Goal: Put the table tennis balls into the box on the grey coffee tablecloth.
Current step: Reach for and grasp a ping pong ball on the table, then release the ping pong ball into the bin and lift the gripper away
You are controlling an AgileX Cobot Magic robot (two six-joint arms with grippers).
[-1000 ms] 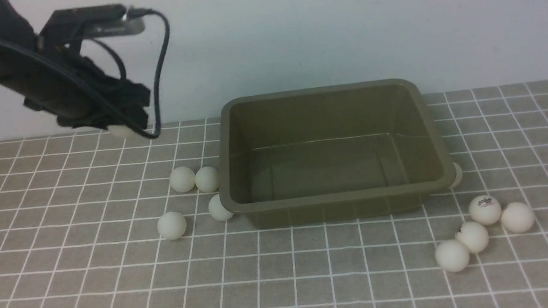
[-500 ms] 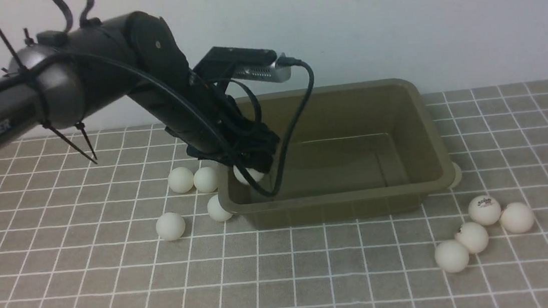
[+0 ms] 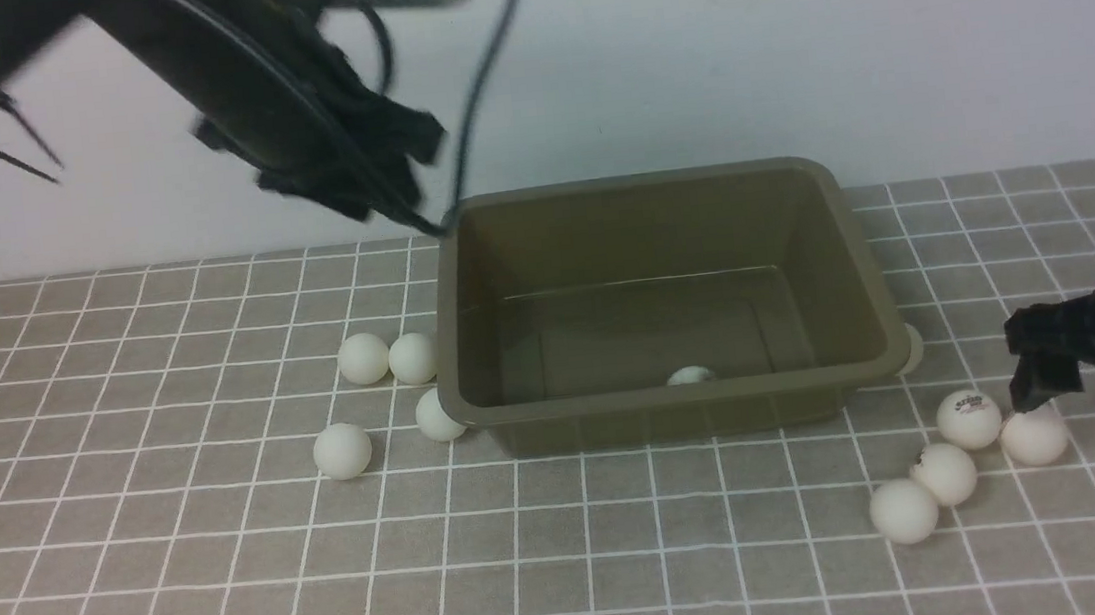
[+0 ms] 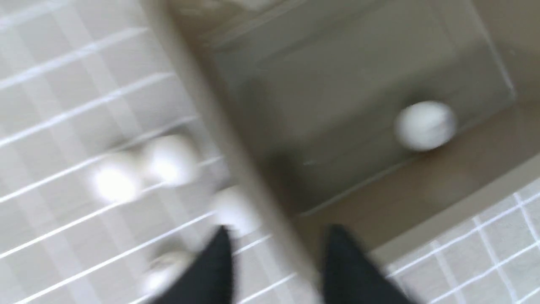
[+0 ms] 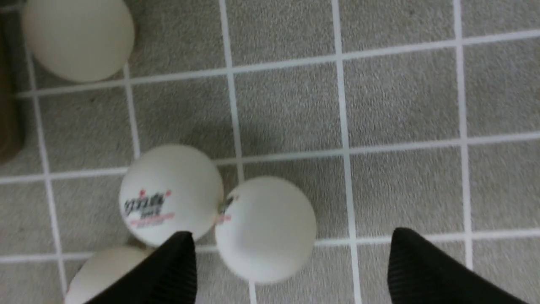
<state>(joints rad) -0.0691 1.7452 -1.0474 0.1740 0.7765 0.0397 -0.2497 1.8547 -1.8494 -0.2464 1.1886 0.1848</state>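
Table tennis balls (image 3: 363, 357): matte white, some logos. One in olive box (image 3: 657, 399) mid-frame, rest either side on grey grid tablecloth (image 3: 182, 584). White wall (image 3: 783, 44) behind. Left gripper (image 4: 276, 230) upper left, fingers apart, empty; right gripper (image 5: 291, 234) right edge, spread wide over ball.

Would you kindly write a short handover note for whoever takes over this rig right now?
Left gripper: open, empty, raised near the box's back left corner.
Right gripper: open, low over a ball right of the box, not gripping it yet.
Done: one ball lies in the box.
Left: nine balls on the cloth: a left group of four, a right group of four, and one half-hidden ball at the box's right corner.
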